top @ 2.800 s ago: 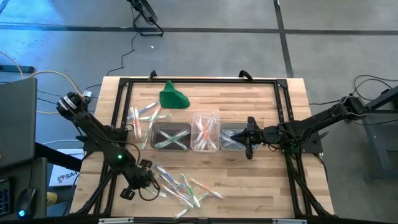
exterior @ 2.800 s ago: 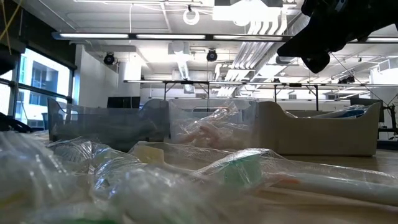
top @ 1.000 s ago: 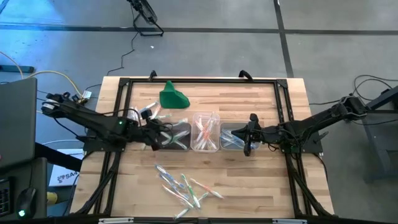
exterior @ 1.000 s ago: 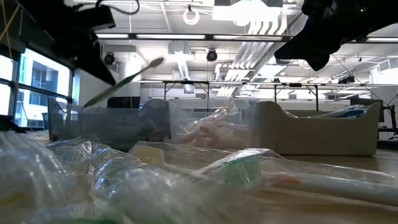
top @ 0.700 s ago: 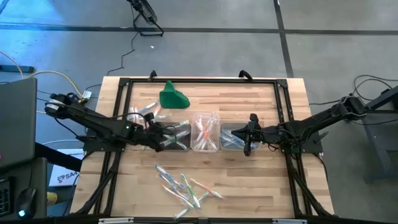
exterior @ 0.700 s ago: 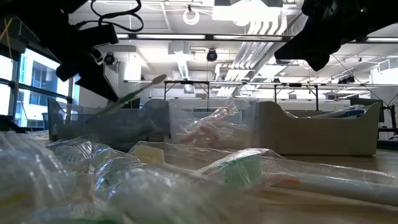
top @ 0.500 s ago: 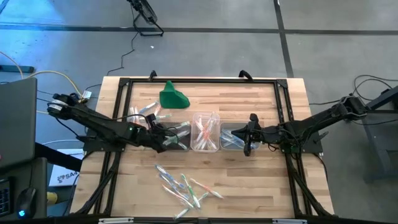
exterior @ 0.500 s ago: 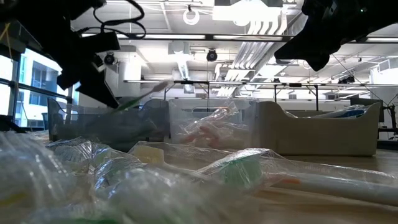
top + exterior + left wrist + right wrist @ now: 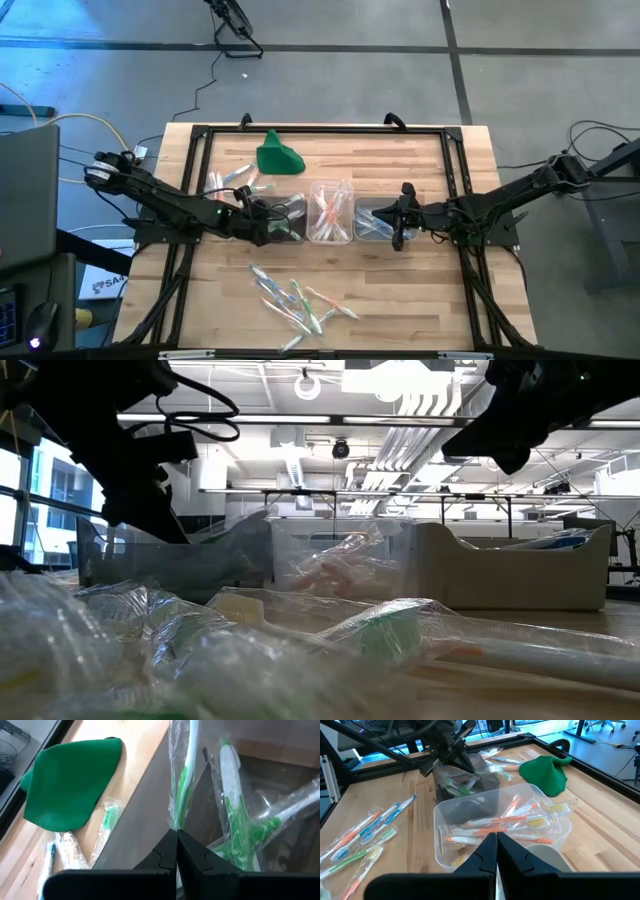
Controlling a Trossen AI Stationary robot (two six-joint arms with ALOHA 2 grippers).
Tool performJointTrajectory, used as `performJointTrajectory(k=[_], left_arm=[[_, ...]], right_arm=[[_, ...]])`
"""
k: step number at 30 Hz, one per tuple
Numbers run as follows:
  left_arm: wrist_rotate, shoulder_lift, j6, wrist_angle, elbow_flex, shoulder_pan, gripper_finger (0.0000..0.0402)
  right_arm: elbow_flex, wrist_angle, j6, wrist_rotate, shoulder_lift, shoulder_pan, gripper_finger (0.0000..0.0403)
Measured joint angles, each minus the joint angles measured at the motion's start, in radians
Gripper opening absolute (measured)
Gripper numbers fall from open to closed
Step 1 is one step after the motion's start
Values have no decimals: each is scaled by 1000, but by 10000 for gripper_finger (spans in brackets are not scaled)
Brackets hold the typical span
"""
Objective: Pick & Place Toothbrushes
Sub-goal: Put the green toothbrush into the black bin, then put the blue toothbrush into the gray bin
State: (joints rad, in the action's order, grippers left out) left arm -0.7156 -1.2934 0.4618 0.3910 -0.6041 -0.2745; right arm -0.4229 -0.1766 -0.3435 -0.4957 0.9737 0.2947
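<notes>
L gripper [image 9: 262,224] has come down over the last sec, from above the left-hand clear rectangular tub [image 9: 277,220] to its rim, jaws together, clamped on a white-and-green wrapped toothbrush [image 9: 183,767]. Wrist view: brush end pinched between fingertips, rest hanging along the tub wall, head over the opening. Tub already holds green-handled brushes [image 9: 236,822]. Judgement: carry phase done, release comes next; brush looks to straddle the wall, could tip outside when let go.

R gripper [image 9: 400,222] hasn't budged, parked at the right-hand opaque tub [image 9: 377,222], jaws shut, nothing held. Middle clear tub [image 9: 470,827] has the orange-pink brushes [image 9: 492,827].

Loose pile of wrapped toothbrushes [image 9: 295,302] unchanged on near table; few more [image 9: 232,178] beside the solid green cloth lump [image 9: 279,154]. Plenty left to sort.
</notes>
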Motion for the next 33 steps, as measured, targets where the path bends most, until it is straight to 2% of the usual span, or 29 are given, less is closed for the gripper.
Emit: performJointTrajectory(k=[4, 11, 14, 19, 24, 33], left_arm=[[-9, 0, 11, -2, 0, 0, 21], [-10, 0, 10, 0, 0, 0, 99], [-10, 0, -1, 2, -4, 0, 116], [-11, 0, -3, 3, -60, 0, 120], [-9, 0, -102, 5, -147, -1, 120], [141, 0, -204, 14, -295, -1, 120]], right_arm=[[0, 8, 0, 0, 0, 0, 2], [0, 8, 0, 0, 0, 0, 2], [0, 8, 0, 0, 0, 0, 2], [0, 8, 6, 0, 0, 0, 2], [0, 9, 7, 0, 0, 0, 2], [0, 9, 7, 1, 0, 0, 2]])
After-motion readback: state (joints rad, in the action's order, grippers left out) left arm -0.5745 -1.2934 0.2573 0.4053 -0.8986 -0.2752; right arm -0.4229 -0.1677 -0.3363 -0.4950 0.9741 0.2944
